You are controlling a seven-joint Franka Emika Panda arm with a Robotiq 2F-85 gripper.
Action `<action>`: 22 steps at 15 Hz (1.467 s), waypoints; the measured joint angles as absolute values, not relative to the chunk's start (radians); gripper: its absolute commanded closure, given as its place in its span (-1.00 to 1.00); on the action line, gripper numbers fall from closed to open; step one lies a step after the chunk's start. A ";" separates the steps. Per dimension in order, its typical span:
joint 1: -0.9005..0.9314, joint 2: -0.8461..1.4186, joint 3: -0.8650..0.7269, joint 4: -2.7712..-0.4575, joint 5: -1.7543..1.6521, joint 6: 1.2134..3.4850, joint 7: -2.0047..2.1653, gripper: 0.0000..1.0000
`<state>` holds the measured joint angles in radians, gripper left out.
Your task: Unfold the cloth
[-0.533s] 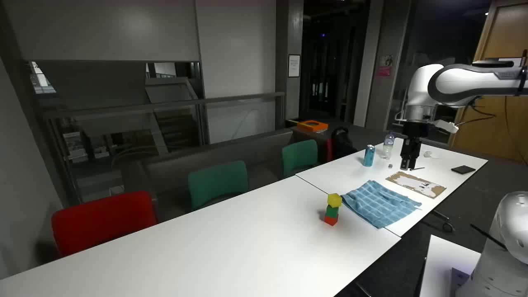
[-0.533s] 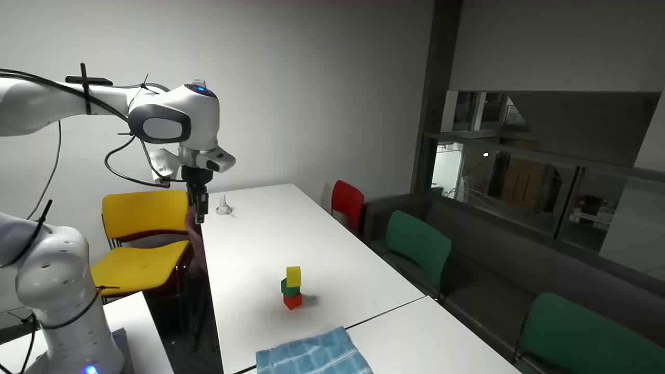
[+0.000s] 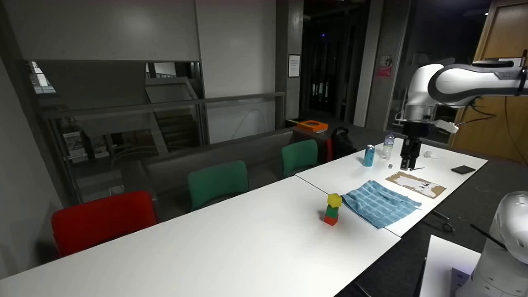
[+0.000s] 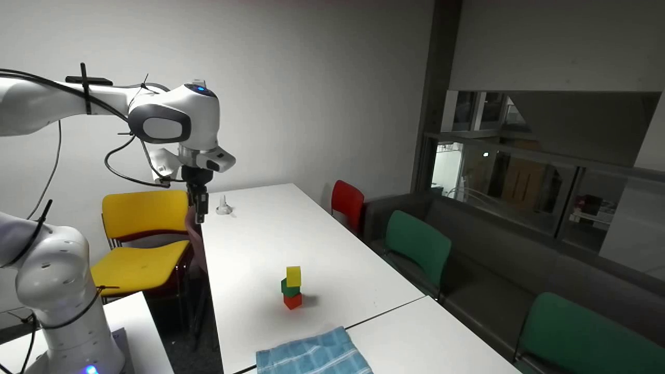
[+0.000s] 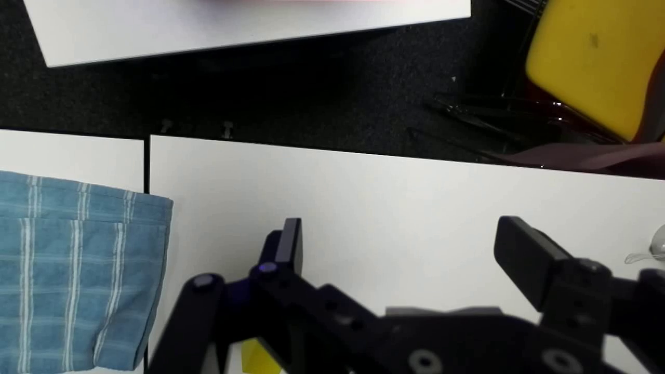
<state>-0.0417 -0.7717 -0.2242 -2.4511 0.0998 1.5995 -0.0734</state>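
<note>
The cloth [image 3: 381,204] lies on the long white surface [image 3: 214,251], across the seam [image 5: 147,166] where two tops meet. The arm [image 3: 466,84] reaches over this surface: in both exterior views the forearm runs near level from the frame's edge, bends at the wrist, and the end hangs straight down. Its fingers [image 5: 524,254] stand wide apart, with the surface seen between them; they hang above it, well apart from the cloth at the left of the wrist view.

The cloth is blue with a pale check, a rough rectangle with layers folded over one another. In the wrist view its bolder stripes run nearly parallel to the seam, and its right-hand edge slants over it, the upper end just past. In an exterior view its longer side seems to run across the surface, roughly along the seam, though the oblique angle leaves this unsure.

Near it lies a flat brown piece [image 3: 416,184] with a white patch. Farther off a clear bottle [image 3: 388,146] stands upright, its contents too small to tell; beside it stands a blue can [image 3: 369,156], its inside hidden. Near the cloth, on the side away from the brown piece, rises a stack of cubes [image 3: 332,211]: red lowest, then green, then yellow.
</note>
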 measured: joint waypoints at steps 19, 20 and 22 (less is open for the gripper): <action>-0.068 -0.370 -0.336 -2.394 0.116 2.145 -0.189 -1.00; -0.068 -0.317 -0.345 -2.374 0.157 2.145 -0.203 -1.00; -0.068 -0.230 -0.361 -2.335 0.259 2.126 -0.287 -1.00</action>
<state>-0.0678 -0.2301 -0.3611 -2.3354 0.2587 2.1264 -0.2869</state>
